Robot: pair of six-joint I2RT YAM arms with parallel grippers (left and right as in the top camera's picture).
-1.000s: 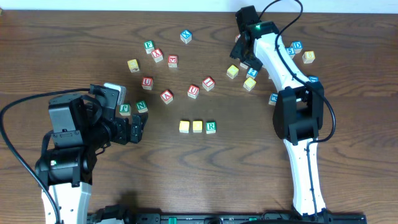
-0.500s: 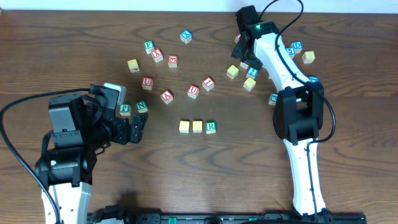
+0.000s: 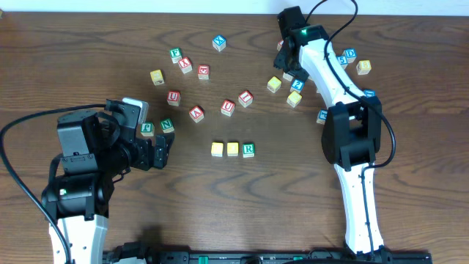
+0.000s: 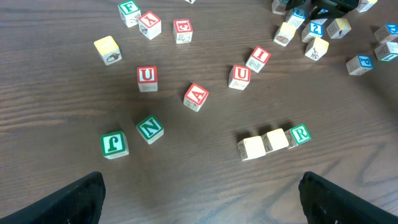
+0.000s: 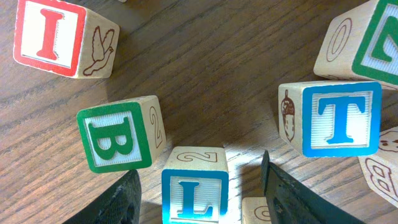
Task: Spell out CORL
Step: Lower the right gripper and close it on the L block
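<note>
Two yellow-faced cubes (image 3: 217,149) (image 3: 233,149) and the green-framed R cube (image 3: 248,149) stand in a row at mid-table. The left wrist view shows the same row, the yellow cubes (image 4: 250,148) (image 4: 277,140) and then the R cube (image 4: 299,134). The blue-framed L cube (image 5: 194,193) stands between the fingers of my right gripper (image 5: 199,173). Its jaws are open, with a gap on each side of the cube. Seen from overhead, the right gripper (image 3: 284,60) is down among the back-right cubes. My left gripper (image 3: 163,150) (image 4: 200,183) hovers wide open and empty, left of the row.
A green B cube (image 5: 115,134), a blue T cube (image 5: 339,118) and a red I cube (image 5: 50,34) crowd the L cube. Another cube (image 5: 255,213) touches the right finger's inner side. Red-lettered cubes (image 3: 228,107) lie behind the row. Two green cubes (image 3: 167,125) sit by the left gripper.
The right gripper's jaws have drawn in a little round the L cube. Neither arm nor any cube has visibly moved in the overhead view.
</note>
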